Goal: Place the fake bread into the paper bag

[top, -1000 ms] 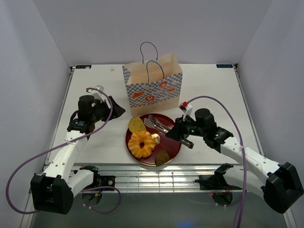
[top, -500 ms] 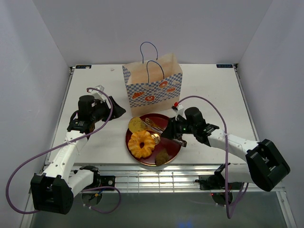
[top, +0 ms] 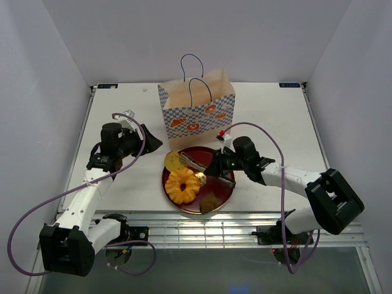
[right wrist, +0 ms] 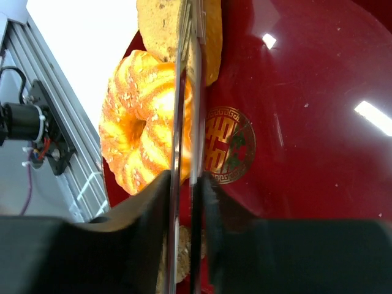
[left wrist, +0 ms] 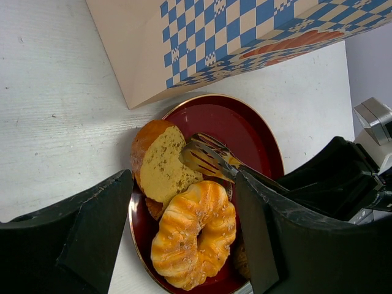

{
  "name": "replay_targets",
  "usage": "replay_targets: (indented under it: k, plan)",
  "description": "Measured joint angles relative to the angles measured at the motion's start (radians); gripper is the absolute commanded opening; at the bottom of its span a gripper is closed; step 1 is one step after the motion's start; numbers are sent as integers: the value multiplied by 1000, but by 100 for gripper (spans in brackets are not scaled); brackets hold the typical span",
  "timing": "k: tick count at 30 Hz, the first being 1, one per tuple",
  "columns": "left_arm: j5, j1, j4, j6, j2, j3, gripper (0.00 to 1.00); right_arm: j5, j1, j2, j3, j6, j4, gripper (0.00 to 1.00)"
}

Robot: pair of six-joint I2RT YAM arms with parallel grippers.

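Right gripper (right wrist: 185,180) clamps tongs (left wrist: 205,157) over red plate (left wrist: 248,135).
Tongs' long axis aims left toward bread slice (top: 176,161); left gripper (top: 153,138) gapes, empty.

**Two arms of like build.** Left arm (top: 86,197), left of frame: white tubular links joined by black housings, the largest a boxy black block (top: 64,250) at lower left. Right arm (top: 294,177), right of frame: the same white links, with a matching black block (top: 335,202). A lilac cable runs along each arm, left cable (top: 127,113) and right cable (top: 251,125). A small red mark (top: 221,133) sits on the white module at the right wrist. In the wrist views, the left fingers (left wrist: 86,226) and right fingers (right wrist: 116,245) are matt black and wedge-shaped.
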Motion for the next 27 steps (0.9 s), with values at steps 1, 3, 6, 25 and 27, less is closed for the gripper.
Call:
replay_targets:
  k: [1,3,6,25,27]
  plan:
    - [1,0,0,0,0,0,78,-3,0,7,3,4,3,23]
    - [2,0,0,0,0,0,78,-11,0,16,7,10,6,17]
    - [2,0,0,0,0,0,78,-19,0,16,11,18,8,10]
    - [-11,0,0,0,0,0,78,66,2,-226,163,-78,-222,8]
    - [-13,0,0,0,0,0,78,76,2,-252,186,-93,-268,8]
